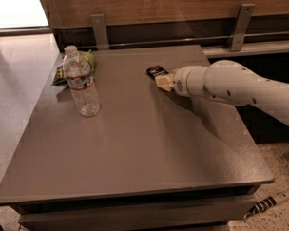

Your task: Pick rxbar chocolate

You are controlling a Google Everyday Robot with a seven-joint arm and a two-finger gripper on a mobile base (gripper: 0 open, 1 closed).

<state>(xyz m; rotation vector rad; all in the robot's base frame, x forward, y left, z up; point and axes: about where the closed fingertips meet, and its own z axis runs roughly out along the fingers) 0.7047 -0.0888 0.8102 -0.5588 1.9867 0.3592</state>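
The rxbar chocolate (156,71) is a small flat black bar lying on the grey table (136,151), towards its far right. My gripper (162,82), with pale yellowish tips on a white arm (229,83), reaches in from the right, low over the table. Its tips sit at the near end of the bar and overlap its near edge. I cannot tell whether they touch it.
A clear water bottle (81,84) stands upright at the far left of the table. A green crinkled snack bag (62,72) lies behind it at the left edge. A wooden wall with metal brackets (99,31) runs behind the table.
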